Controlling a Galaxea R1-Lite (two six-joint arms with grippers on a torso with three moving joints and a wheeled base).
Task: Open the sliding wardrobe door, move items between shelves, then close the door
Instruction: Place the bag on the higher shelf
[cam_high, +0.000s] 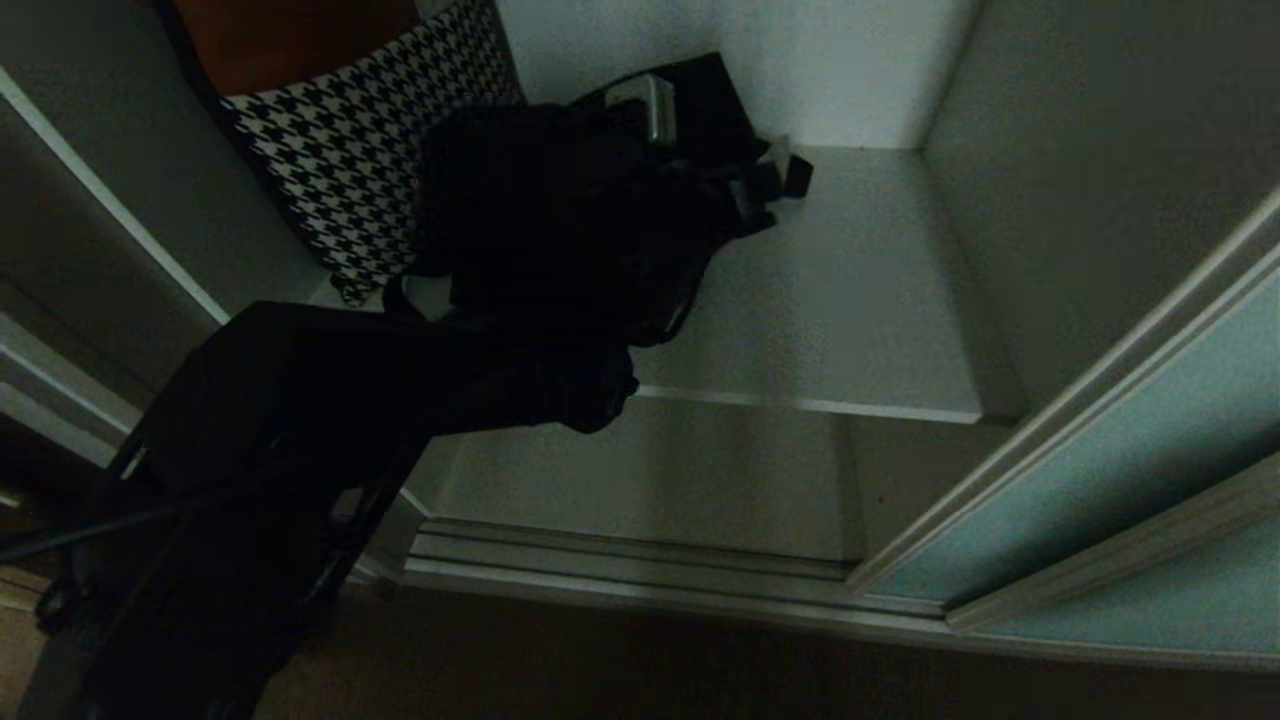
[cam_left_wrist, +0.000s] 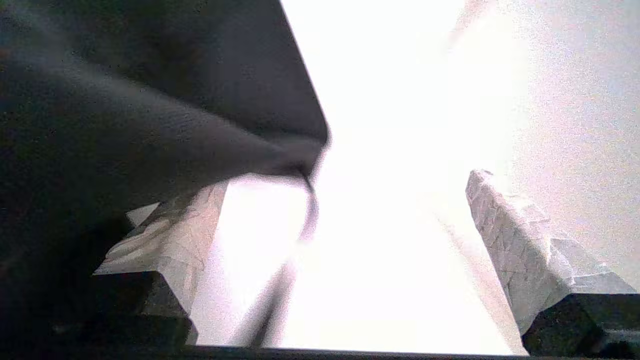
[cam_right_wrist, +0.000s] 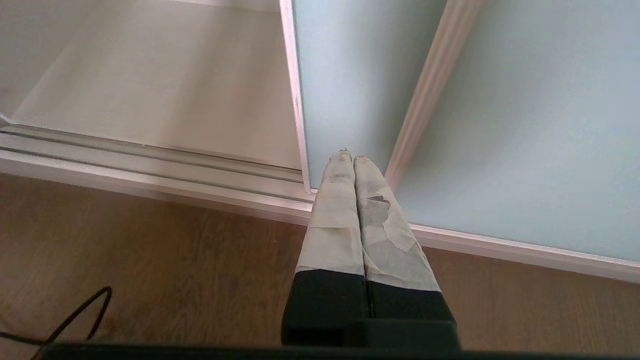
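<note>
In the head view the door (cam_high: 1130, 450) stands slid aside to the right of the shelf (cam_high: 830, 300), so the compartment is open for the item-moving step. The black bag (cam_high: 560, 200) slumps on that shelf, at its left and back, leaning toward a houndstooth-patterned item (cam_high: 350, 170) just beside it. The left arm reaches in over the shelf's front edge, and its dark bulk hides its own claw and most of the bag's near side; whether anything touches cannot be told here. The left wrist view supplies what is hidden: the left gripper (cam_left_wrist: 345, 220) stands spread wide, its taped fingers (cam_left_wrist: 505, 225) well apart with nothing between them, while dark bag fabric (cam_left_wrist: 150, 100) and a thin strap hang close beside one finger. That looks like a wide-open approach to take a floppy thing, though the glare hides the shelf there. The right wrist view alone shows the right gripper (cam_right_wrist: 354, 162), pressed closed and empty, parked low above the wood floor (cam_right_wrist: 150, 260), pointing at the door's bottom rail, clear of the shelf.
</note>
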